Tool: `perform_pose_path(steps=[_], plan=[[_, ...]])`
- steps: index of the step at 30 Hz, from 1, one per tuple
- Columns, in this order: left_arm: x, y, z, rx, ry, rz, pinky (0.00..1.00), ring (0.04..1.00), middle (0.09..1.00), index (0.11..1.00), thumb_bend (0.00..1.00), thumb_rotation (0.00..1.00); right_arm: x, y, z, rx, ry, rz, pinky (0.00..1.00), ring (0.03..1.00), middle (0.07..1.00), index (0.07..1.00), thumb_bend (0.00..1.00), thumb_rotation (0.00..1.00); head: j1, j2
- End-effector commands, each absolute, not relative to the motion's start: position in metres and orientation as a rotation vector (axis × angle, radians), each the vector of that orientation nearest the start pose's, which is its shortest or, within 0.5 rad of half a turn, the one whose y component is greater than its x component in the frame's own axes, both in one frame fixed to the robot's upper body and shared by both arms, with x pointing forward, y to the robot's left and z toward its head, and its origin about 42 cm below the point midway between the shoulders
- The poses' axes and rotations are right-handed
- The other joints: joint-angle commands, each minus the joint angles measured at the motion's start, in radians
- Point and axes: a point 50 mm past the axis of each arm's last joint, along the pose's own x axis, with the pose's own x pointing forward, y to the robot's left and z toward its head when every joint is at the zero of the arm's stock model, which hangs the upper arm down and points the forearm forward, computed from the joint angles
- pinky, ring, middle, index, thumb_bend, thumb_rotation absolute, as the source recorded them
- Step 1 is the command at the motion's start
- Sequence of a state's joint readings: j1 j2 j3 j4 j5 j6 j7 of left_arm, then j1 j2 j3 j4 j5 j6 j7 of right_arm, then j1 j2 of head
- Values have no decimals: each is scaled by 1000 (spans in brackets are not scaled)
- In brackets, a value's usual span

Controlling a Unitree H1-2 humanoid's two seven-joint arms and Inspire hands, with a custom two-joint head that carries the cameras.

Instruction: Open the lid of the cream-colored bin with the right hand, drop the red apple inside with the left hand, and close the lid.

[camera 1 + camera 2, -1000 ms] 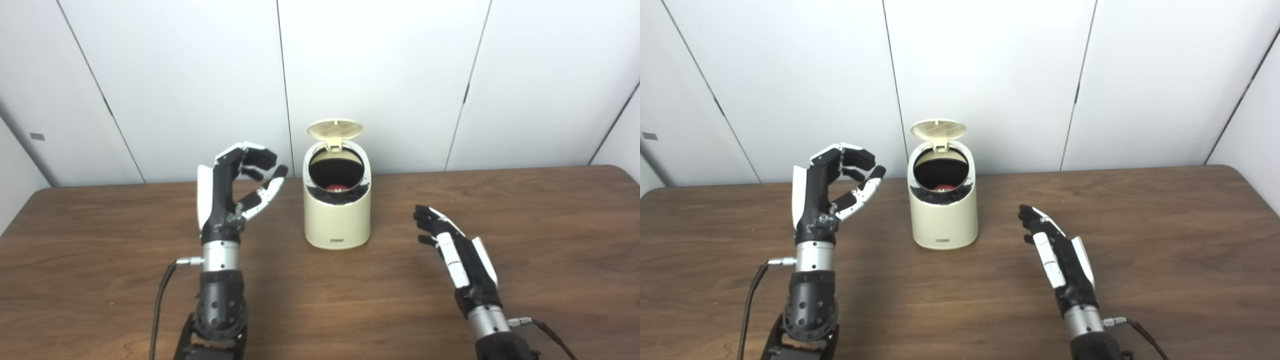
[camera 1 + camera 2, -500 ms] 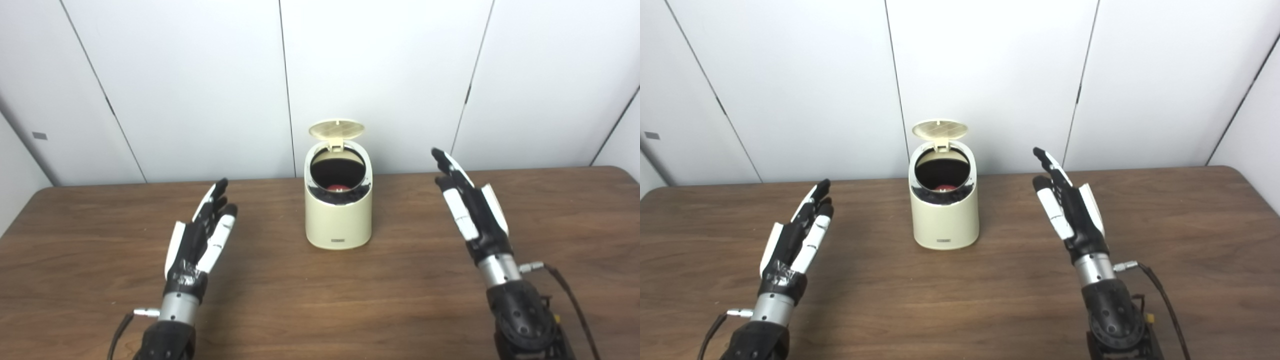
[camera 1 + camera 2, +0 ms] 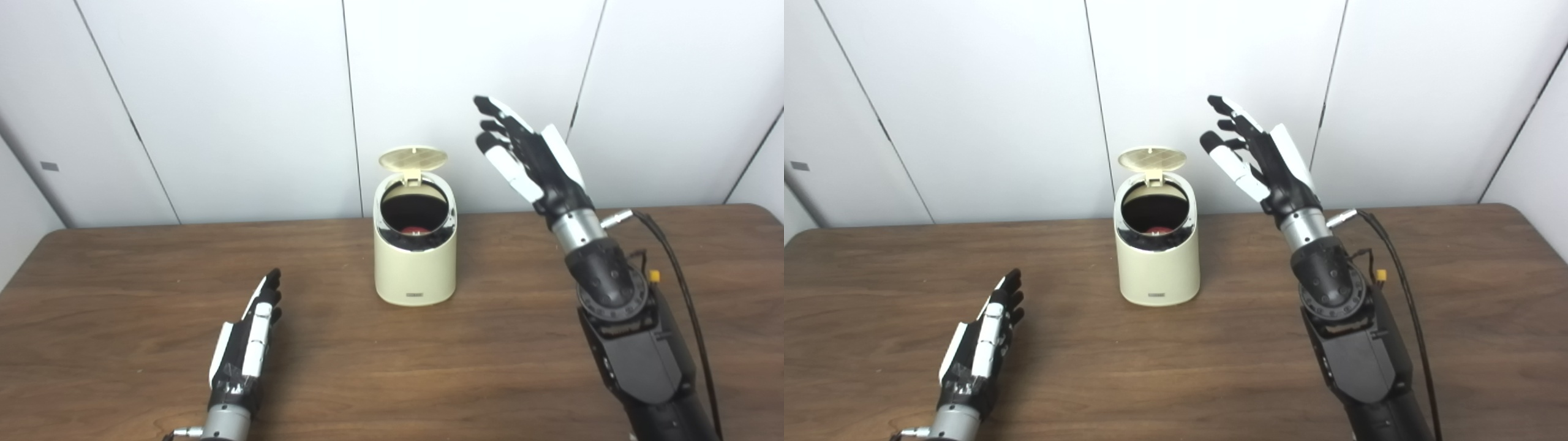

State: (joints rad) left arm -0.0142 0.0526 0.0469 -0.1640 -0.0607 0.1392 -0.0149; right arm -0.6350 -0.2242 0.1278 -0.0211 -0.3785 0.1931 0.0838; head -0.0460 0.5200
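My right robot hand hovers empty with fingers spread beside the raised lid; my left robot hand hovers open and empty, the apple inside the bin.

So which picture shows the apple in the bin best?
The left eye view, just barely: the apple peeks out red above the bin's front rim. The right eye view shows a smaller red sliver. Both hide most of it.

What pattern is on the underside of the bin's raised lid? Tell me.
A fine cream grid on the lid, clearest in the left eye view.
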Motion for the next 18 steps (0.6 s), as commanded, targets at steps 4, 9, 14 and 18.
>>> perform_pose_path(steps=[4, 9, 14, 18], plan=[[291, 234, 142, -53, -104, 17, 1000, 1000, 1000, 1000, 463, 1000, 448, -180, 355, -799, -516, 138, 754, 930, 935, 888, 571, 1000, -1, 3], [291, 230, 141, -76, -103, 10, 1000, 1000, 1000, 1000, 469, 1000, 457, -165, 363, -872, -528, 205, 820, 907, 900, 880, 513, 996, 2, 6], [291, 227, 142, -82, -103, 12, 1000, 998, 1000, 996, 475, 991, 462, -154, 362, -979, -542, 243, 902, 971, 928, 863, 523, 996, 7, 9], [291, 226, 143, -80, -105, 13, 1000, 999, 1000, 994, 483, 985, 464, -150, 360, -1030, -548, 247, 937, 998, 954, 831, 532, 1000, 10, 9]])
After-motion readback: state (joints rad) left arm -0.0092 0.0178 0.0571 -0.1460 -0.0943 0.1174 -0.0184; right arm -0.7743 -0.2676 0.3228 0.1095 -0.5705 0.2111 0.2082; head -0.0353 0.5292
